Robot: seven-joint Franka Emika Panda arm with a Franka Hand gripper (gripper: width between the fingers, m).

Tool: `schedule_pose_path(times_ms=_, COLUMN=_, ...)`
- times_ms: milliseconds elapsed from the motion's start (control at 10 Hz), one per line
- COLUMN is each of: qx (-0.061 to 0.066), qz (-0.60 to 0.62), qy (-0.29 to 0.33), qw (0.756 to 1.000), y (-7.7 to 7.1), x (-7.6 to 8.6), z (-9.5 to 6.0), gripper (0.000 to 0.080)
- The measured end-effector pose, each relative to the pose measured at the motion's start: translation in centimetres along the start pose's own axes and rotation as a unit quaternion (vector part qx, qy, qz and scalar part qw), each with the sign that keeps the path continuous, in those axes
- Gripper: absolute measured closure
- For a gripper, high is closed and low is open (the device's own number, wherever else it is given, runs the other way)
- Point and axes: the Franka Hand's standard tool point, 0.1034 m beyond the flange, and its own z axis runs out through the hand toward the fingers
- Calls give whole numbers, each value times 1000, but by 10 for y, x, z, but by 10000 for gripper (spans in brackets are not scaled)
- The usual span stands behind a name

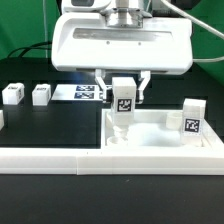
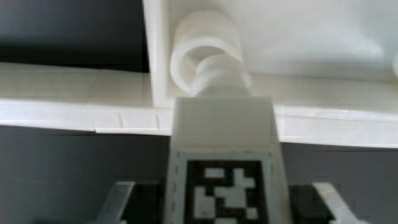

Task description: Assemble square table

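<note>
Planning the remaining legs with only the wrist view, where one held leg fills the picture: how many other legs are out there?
Observer: Two loose legs lie side by side on the exterior view's left, off the tabletop.
Operator: Any leg on the tabletop already?
Observer: One standing leg is upright at its side on the exterior view's right.
Operator: Which side am I working?
Observer: The gripper holds the held leg upright at the opposite side, the exterior view's left.

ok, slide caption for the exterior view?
Pincer holds a tagged leg upright at a corner of the square slab; a second leg stands on it, two loose legs beside it.
</note>
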Motion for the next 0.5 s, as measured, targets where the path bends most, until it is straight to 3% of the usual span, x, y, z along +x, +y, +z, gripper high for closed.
schedule_pose_path(times_ms=500, qx=-6, qz=0, qy=-2, qw=1000, y=3, x=-9, z=17, gripper=509)
